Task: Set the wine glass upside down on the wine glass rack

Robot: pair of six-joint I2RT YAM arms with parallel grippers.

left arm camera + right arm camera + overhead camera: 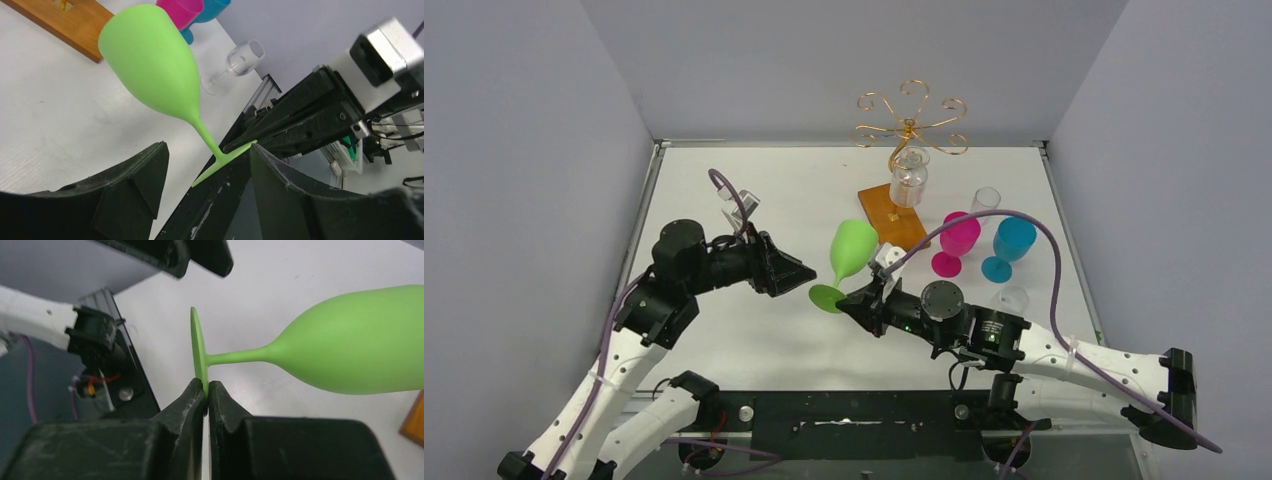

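Right gripper (206,390) clamps the green wine glass (852,250) by its foot rim; left gripper (207,147), jaws spread, faces that foot, ready for a regrasp to flip it, I reckon. Bowl tilts toward the wine glass rack (911,125) just beyond.

Left arm (609,375) and right arm (1104,365): white shells nearest the black base plate (854,425), black joint housings farther from it. One purple cable (1004,213) per arm. Silver bolts (745,411) on the plate. Right gripper (207,388) fingers (186,409) matte black, scuffed along the edges.
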